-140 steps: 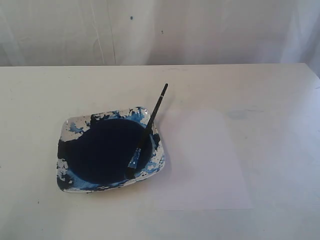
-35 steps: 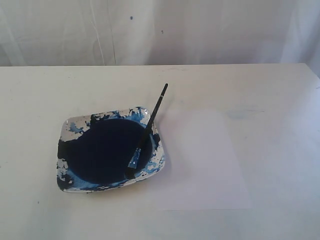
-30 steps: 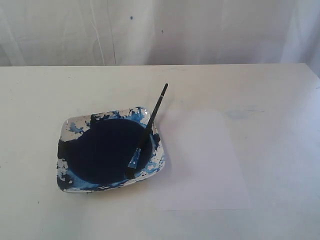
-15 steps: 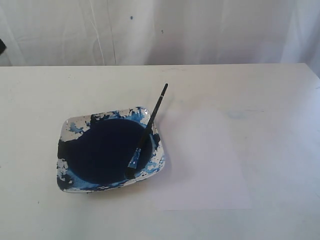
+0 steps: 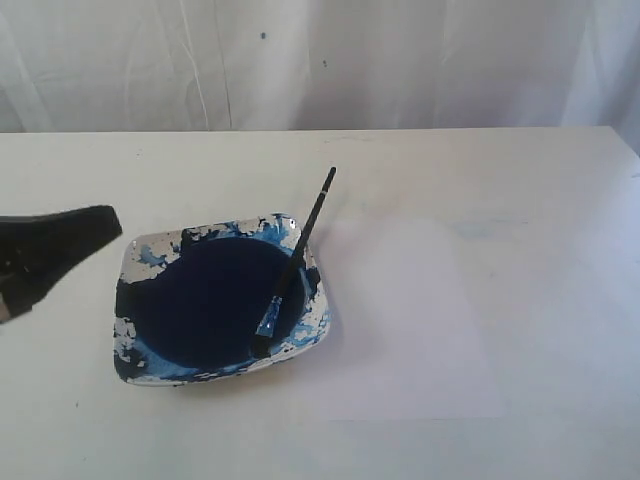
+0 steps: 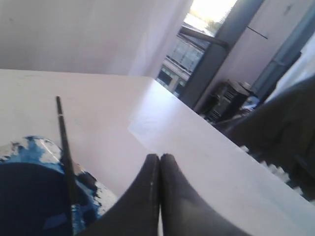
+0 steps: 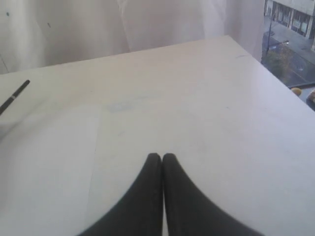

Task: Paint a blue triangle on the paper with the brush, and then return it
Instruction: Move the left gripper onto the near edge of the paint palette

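backdrop: white curtain (image 5: 400, 60) | table (image 5: 480, 170): white | window (image 6: 189, 54): daylight, buildings outside

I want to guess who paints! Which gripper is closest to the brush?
The left gripper: it is right beside the blue dish holding the brush; the right gripper sits farther off.

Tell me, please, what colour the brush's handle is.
Black, seen best in the exterior view, where the brush leans on the paint dish.
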Available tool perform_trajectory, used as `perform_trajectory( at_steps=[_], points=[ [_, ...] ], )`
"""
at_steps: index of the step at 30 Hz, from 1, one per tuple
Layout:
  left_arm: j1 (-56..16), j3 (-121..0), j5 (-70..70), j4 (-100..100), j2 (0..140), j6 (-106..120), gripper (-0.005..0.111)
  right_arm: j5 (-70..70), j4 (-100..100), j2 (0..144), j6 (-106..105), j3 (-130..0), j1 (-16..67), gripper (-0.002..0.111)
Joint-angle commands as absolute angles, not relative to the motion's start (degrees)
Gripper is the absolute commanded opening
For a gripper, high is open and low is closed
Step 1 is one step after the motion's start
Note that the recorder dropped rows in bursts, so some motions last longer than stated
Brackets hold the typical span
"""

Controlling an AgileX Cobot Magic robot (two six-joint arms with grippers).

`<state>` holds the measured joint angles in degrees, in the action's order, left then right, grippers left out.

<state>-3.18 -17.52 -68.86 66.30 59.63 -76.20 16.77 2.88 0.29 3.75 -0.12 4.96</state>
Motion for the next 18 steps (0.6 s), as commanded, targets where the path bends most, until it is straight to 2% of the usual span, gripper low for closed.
perform_trajectory(
  at_steps=[1,10,14,18],
  points=[
    [-12.9,-17.1,-61.6,65.1,59.5,-74.2,0.000,10.6,3.0,0.0,3.7,0.0,5.1,0.000],
    [-35.9,-19.1,-44.3,47.8,65.8,-55.0,0.000,6.8,3.1,0.0,11.8,0.0,5.1,0.000],
    [-41.5,-23.1,-40.9,43.7,73.8,-45.9,0.000,4.9,3.1,0.0,21.5,0.0,5.1,0.000],
    [-42.7,-27.7,-40.3,43.7,81.7,-41.1,0.000,3.5,3.1,0.0,27.2,0.0,5.1,0.000]
  ],
)
